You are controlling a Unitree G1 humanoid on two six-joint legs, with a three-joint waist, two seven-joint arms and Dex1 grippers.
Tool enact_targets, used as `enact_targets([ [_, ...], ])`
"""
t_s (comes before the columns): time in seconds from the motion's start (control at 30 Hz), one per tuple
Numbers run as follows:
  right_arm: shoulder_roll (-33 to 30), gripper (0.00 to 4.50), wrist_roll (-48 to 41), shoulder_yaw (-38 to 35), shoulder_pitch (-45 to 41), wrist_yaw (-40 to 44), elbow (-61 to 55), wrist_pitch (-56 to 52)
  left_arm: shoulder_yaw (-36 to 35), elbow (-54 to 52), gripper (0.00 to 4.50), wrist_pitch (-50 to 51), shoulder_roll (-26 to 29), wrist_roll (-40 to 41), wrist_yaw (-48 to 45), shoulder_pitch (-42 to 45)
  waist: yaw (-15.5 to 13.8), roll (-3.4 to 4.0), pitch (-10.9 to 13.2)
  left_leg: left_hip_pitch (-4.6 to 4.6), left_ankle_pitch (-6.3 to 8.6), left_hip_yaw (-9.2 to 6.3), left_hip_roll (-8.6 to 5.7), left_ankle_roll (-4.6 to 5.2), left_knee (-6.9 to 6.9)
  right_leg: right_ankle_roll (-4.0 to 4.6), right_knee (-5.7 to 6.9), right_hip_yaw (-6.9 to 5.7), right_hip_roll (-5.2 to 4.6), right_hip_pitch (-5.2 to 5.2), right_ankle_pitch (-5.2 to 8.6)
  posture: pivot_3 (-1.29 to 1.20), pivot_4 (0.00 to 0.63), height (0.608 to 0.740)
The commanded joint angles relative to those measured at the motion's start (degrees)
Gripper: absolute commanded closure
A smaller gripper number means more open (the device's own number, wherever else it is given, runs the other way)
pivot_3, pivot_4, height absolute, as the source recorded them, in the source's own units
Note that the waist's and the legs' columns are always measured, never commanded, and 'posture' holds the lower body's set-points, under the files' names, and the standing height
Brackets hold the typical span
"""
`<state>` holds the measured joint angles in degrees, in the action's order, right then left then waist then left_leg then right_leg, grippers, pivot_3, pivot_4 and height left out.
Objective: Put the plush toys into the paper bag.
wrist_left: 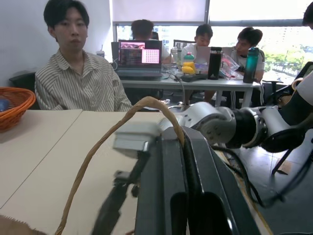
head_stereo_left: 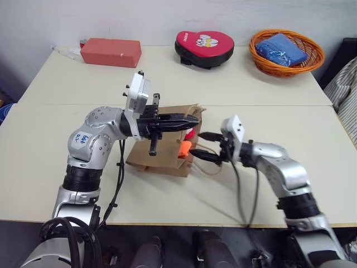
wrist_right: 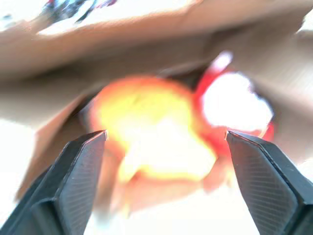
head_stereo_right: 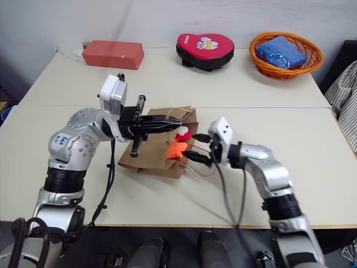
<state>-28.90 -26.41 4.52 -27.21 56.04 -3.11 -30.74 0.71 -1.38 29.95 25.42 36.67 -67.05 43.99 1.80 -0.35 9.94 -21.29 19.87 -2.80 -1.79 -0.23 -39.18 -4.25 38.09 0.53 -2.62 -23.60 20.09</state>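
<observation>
Two pale tables [head_stereo_left: 262, 184] stand edge to edge; a wall runs behind them.

Progress: my judgement is that the task is nearly complete. The bag [head_stereo_right: 146, 153] lies on the near table with its mouth facing my right arm. My left gripper [head_stereo_left: 192, 121] is closed on a twine handle [wrist_left: 93, 152], holding the upper lip of the mouth raised. Both toys sit at that mouth. The orange toy [head_stereo_right: 177, 148] is at the lip, part of it apparently projecting outside. The Santa toy [head_stereo_right: 183, 133] is just behind and above it, under the raised lip. I cannot tell how deep either one lies.

My right gripper [head_stereo_right: 195, 154] stands just in front of the mouth, jaws spread wide, holding nothing. In the right wrist view the orange toy fills the gap between its fingers [wrist_right: 73, 171], not touching them.

Remaining, as I judge it: push the orange toy fully inside, then let go of the handle.

Other containers: a wicker basket [head_stereo_left: 312, 64] on the far table holds a blue cloth [head_stereo_left: 283, 49]. A red heart pad [head_stereo_left: 204, 47] and a red box [head_stereo_left: 110, 52] lie beside it, well apart from the bag.
</observation>
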Motion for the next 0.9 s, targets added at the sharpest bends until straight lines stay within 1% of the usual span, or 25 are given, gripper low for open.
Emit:
enact_targets([
  [0.03,-0.96,0.73,-3.24,-3.60,1.28,0.51,-3.80,-0.48,-0.64,-1.50,4.50,-0.75,-0.04,0.56,0.23,-0.05,-0.08,0.00,0.00,0.02,0.00,0.01,0.00,0.00,0.00,0.00,-0.02,0.01,0.00,0.00,0.00,0.00,0.150,0.740],
  [0.1,-2.21,0.73,-4.35,-5.39,2.70,0.70,-5.15,-1.17,-0.55,-1.58,4.50,-0.81,-0.05,0.43,0.30,-0.05,-0.31,0.00,0.00,0.02,0.00,-0.01,0.00,0.00,0.01,0.00,-0.01,0.00,0.00,-0.01,0.00,0.00,0.150,0.740],
  [0.23,-8.71,0.73,-7.45,-9.79,6.71,-1.12,-7.05,-10.67,-0.77,-2.48,4.50,-0.09,0.42,0.88,0.53,-0.17,-1.21,0.00,0.00,-0.02,0.02,-0.02,-0.01,0.03,-0.01,0.00,-0.04,-0.02,-0.04,0.03,0.00,0.00,0.150,0.740],
  [0.3,-13.23,0.73,-5.94,-8.39,8.22,-1.76,-6.45,-15.81,-0.72,-2.66,4.50,0.27,0.95,1.01,0.22,-0.36,-1.66,0.00,0.00,-0.02,0.04,0.00,-0.01,0.06,-0.01,0.00,-0.15,-0.01,-0.05,0.05,0.00,0.00,0.150,0.740],
  [0.37,-14.57,0.73,-4.66,-7.46,8.18,-3.95,-4.23,-19.03,-0.55,-2.66,4.50,0.38,1.31,0.97,-0.11,-0.50,-1.75,0.00,0.00,-0.02,0.04,-0.01,-0.01,0.07,-0.01,0.00,-0.16,-0.01,-0.05,0.04,0.00,0.00,0.150,0.740],
  [0.43,-14.24,0.73,-4.74,-6.93,7.63,-4.90,-2.92,-20.89,-0.47,-2.67,4.50,0.40,1.37,0.99,-0.13,-0.50,-1.62,0.00,0.00,-0.01,0.04,0.00,-0.01,0.07,-0.01,0.00,-0.14,0.00,-0.04,0.04,0.00,0.00,0.150,0.740],
  [0.53,-14.26,0.73,-5.55,-4.66,7.24,-3.93,-3.13,-24.46,-0.39,-2.49,4.50,0.38,1.17,0.87,-0.09,-0.32,-1.53,0.00,0.00,0.03,0.04,0.04,0.00,0.06,0.00,0.00,-0.09,0.03,-0.01,0.03,0.00,0.00,0.150,0.740],
  [0.6,-11.99,0.73,-9.79,-5.79,6.20,-4.73,-4.10,-31.30,-0.35,-2.58,4.50,0.41,1.01,0.88,0.06,-0.26,-1.56,-0.01,-0.01,0.03,0.04,0.02,0.01,0.07,-0.01,0.00,-0.10,0.02,-0.01,0.05,0.00,0.00,0.150,0.740],
  [0.67,-10.23,1.09,-13.27,-6.08,5.36,-5.34,-5.87,-37.04,-0.39,-2.83,4.50,0.50,0.92,0.97,0.27,-0.34,-1.58,-0.04,-0.02,0.03,0.04,0.01,0.01,0.06,-0.01,0.00,-0.11,0.02,-0.01,0.06,0.00,0.00,0.150,0.740],
  [0.77,-8.87,1.09,-14.92,-4.05,5.31,-6.76,-8.71,-42.00,-0.45,-2.99,4.50,0.47,0.68,1.01,0.63,-0.63,-1.63,-0.04,-0.03,0.03,0.04,0.00,0.01,0.06,-0.01,0.00,-0.11,0.01,-0.01,0.04,0.00,0.00,0.150,0.740],
  [0.9,-6.01,1.09,-16.34,-3.31,5.44,-10.30,-10.61,-46.95,-0.46,-3.31,4.50,0.53,0.21,1.15,1.26,-0.85,-1.64,-0.06,-0.04,0.03,0.04,-0.01,0.01,0.06,-0.01,0.00,-0.13,0.00,-0.02,0.06,0.00,0.00,0.150,0.740],
])
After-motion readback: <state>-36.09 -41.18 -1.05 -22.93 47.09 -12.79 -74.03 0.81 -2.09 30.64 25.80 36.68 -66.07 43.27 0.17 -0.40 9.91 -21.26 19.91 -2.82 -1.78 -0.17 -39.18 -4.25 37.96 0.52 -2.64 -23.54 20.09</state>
